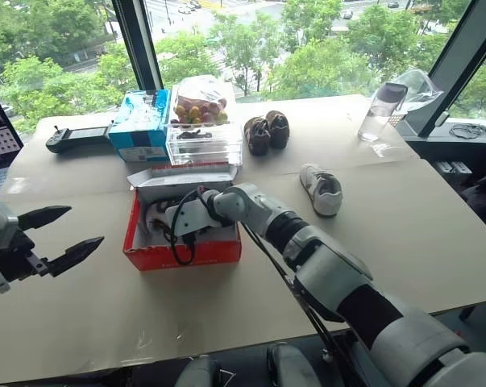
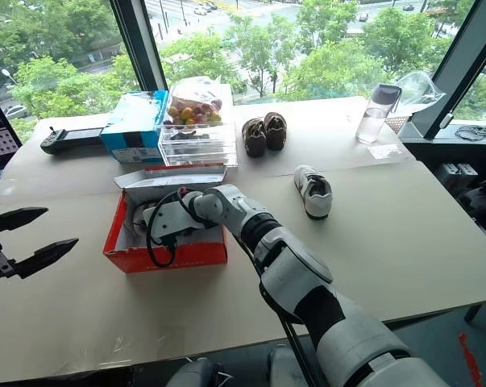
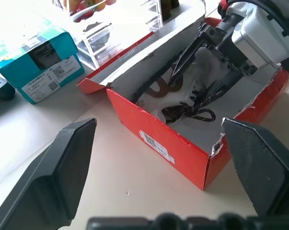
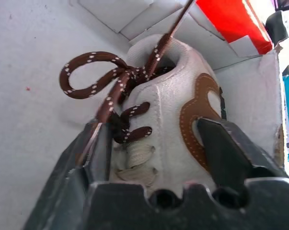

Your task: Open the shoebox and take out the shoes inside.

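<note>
Left eye view: the red shoebox [image 1: 182, 234] sits open on the table [image 1: 404, 234], its lid folded back toward twelve o'clock. The right gripper [image 1: 158, 222] reaches down inside it. One white-and-grey sneaker [image 1: 321, 189] already lies on the table, at about three o'clock from the box and well apart from it. The left gripper [image 1: 61, 238] hangs at nine o'clock of the box, its fingers spread and holding nothing.

Right eye view: same layout — a blue carton [image 2: 134, 125] and a small dark brown pair [image 2: 263, 134] stand beyond the box, at eleven and one o'clock, neither part of the job.

Left wrist view: the second sneaker [image 3: 182, 103] lies on the white floor of the box with its dark laces loose, the right gripper's black fingers on either side of it.

Right wrist view: the fingers [image 4: 228, 153] bracket the shoe's laced upper, one at each flank. They are still closing onto it, though whether they press firmly I cannot tell.

Judgement: the shoe should be light, its fabric upper soft and compliant under the pads. Gripping across the midfoot looks sound — the laces could snag on a finger or the box wall during lifting, and the light cardboard box may shift.
</note>
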You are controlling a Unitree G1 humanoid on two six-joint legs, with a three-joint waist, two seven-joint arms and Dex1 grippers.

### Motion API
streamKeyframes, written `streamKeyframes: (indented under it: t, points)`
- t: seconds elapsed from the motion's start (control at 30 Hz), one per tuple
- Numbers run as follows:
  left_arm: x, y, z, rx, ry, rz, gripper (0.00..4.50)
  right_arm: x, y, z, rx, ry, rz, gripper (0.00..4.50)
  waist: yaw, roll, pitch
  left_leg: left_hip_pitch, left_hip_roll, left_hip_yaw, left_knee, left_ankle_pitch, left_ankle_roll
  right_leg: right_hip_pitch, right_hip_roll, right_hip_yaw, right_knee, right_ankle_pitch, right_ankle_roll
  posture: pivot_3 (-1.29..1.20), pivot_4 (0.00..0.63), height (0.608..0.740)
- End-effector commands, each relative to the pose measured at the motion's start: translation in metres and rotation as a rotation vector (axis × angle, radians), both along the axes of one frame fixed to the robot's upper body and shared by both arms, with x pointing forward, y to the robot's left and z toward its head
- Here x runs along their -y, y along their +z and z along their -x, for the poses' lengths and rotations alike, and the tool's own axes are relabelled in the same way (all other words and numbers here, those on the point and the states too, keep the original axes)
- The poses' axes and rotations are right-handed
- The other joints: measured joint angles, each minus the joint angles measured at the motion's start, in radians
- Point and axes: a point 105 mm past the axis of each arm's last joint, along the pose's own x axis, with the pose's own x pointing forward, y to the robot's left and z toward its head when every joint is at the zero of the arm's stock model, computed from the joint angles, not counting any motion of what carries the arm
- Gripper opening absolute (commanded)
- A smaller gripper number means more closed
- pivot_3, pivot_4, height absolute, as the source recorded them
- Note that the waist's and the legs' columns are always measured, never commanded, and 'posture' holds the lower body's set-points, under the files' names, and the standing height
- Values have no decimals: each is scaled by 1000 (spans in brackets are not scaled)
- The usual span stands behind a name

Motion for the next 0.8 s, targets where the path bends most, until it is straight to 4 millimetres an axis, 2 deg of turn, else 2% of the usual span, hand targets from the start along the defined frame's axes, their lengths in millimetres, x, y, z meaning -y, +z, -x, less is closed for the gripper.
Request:
streamKeyframes:
  t: [0.03, 0.17, 0.2, 0.3, 0.37, 0.53, 0.63, 0.73, 0.8]
  points:
    - [2, 7, -3, 33, -8, -29, 4500, -4, 12, 1, 28, 23, -27, 1325, 0, 0, 0, 0, 0, 0, 0, 0, 0, 0, 0, 0, 0, 0, 0, 0, 150, 740]
    - [4, 7, -5, 33, -14, -29, 4500, 0, 17, 0, 31, 29, -41, 82, 2, 0, 0, 0, 0, 0, 0, 0, 0, 0, 0, 0, 0, 0, 0, 0, 150, 740]
    - [3, 7, -6, 33, -14, -29, 4500, 2, 19, -1, 41, 31, -44, 20, 2, 0, 0, 0, 0, 0, 0, 0, 0, 0, 0, 0, 0, 0, 0, 0, 150, 740]
    - [3, 6, -8, 33, -15, -30, 4500, 5, 33, -1, -12, 33, -103, 20, 3, 0, 0, 0, 0, 0, 0, 0, 0, 0, 0, 0, 0, 0, 0, 0, 150, 740]
    - [3, 6, -11, 31, -20, -29, 4500, 6, 54, 2, -109, 41, -181, 20, 3, 0, 0, -1, 0, 0, 0, 0, 0, 0, 0, 0, 0, 0, 0, 0, 150, 740]
    - [5, 3, -15, 18, -39, -26, 4500, 11, 111, 18, -139, 108, -299, 20, 2, 0, 0, -2, 2, 0, 0, -1, 1, 0, 1, -1, 1, 0, 0, 0, 150, 740]
    - [6, 0, -19, 12, -51, -26, 4500, 21, 133, 29, -212, 97, -334, 20, 5, 0, 0, -3, 2, 0, 0, -2, 1, -1, 1, -1, 2, 0, 0, 0, 150, 740]
    - [8, -1, -24, 10, -64, -28, 4500, 34, 152, 32, -496, -9, -430, 20, 10, 0, 0, -3, 2, 0, 1, -2, 2, -1, 1, -2, 1, 0, 0, 0, 150, 740]
    - [10, -1, -27, 12, -75, -25, 4500, 51, 183, 18, -767, -145, -623, 20, 13, 0, 0, -4, 2, -1, 1, -2, 2, -1, 0, -2, 1, 0, 0, 0, 150, 740]
